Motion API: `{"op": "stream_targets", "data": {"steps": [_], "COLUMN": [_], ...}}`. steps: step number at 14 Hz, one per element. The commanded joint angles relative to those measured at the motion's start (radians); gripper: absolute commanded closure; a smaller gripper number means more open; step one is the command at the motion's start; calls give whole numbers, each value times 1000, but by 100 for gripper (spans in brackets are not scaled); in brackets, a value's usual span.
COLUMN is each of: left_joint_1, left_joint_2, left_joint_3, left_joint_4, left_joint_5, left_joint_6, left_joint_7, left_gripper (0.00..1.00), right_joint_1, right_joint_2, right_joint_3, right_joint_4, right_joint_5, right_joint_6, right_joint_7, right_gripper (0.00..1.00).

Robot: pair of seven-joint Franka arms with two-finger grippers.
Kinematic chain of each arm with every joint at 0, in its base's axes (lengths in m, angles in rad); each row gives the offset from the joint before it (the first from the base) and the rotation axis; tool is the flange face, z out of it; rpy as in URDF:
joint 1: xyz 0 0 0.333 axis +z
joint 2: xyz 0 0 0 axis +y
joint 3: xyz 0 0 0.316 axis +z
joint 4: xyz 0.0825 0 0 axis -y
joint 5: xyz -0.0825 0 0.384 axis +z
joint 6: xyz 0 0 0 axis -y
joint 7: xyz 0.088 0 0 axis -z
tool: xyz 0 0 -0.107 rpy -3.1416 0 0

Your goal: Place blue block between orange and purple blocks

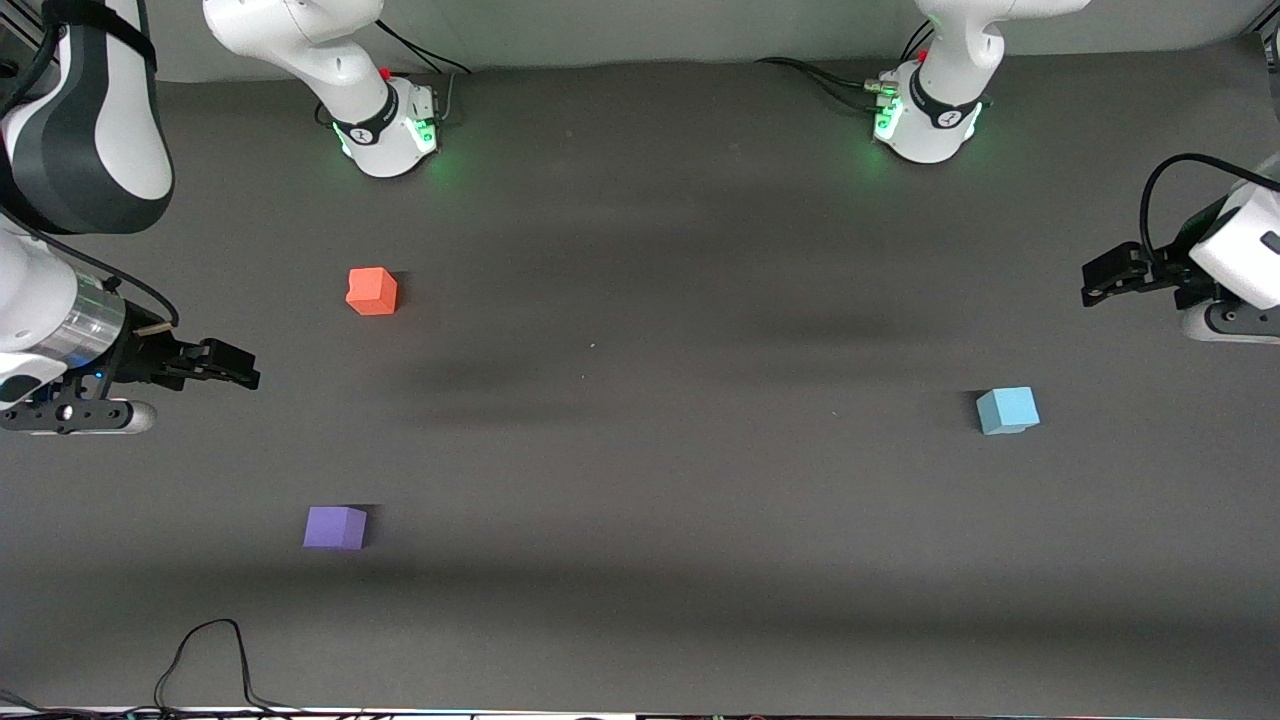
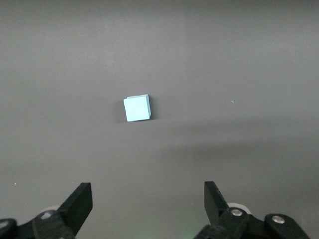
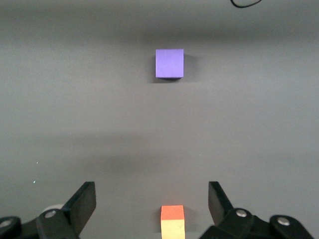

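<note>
A: Nearest the front camera, what is noted?

B: A black cable [image 1: 205, 660] is seen looped at the tabletop [image 1: 640, 480] edge. Next, the purple block [image 1: 335, 527] is recorded, toward the right arm's end, resting flat and alone.

A: And the blue block?

B: The blue block [image 1: 1007, 410] is found farther from the camera than the purple one, toward the left arm's end, well apart from both other cubes. Nothing is touching it. In the left wrist view it is seen ahead of the spread fingers [image 2: 79, 201], on bare grey surface.

A: The orange block?

B: The orange block [image 1: 372, 291] is set farthest from the camera of the three, toward the right arm's end, roughly in line with the purple block. The gap between these two is unoccupied.

A: Pincers?

B: The right pincer [image 1: 235, 365] is held wide and empty, up above the right arm's end of the tabletop. The left pincer [image 1: 1100, 280] is likewise held wide and empty, up at the left arm's end. Both arm bases [image 1: 385, 125] are lit green.
</note>
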Motion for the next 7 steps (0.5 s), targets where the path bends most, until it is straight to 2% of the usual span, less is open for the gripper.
{"op": "stream_targets", "data": {"steps": [1, 7], "left_joint_1": [-12, -6], "left_joint_2": [7, 11], "left_joint_3": [10, 11], "left_joint_4": [19, 17], "left_joint_5": [-7, -7], "left_joint_6": [-22, -25], "left_joint_7": [4, 5], "left_gripper": [0, 0], "right_joint_1": [5, 6], "right_joint_2": [-58, -71], "right_joint_3": [-33, -44], "right_joint_4": [-12, 2], "right_joint_5": [18, 16], "right_joint_6": [-25, -64], "right_joint_7": [-6, -6], "right_gripper": [0, 0]}}
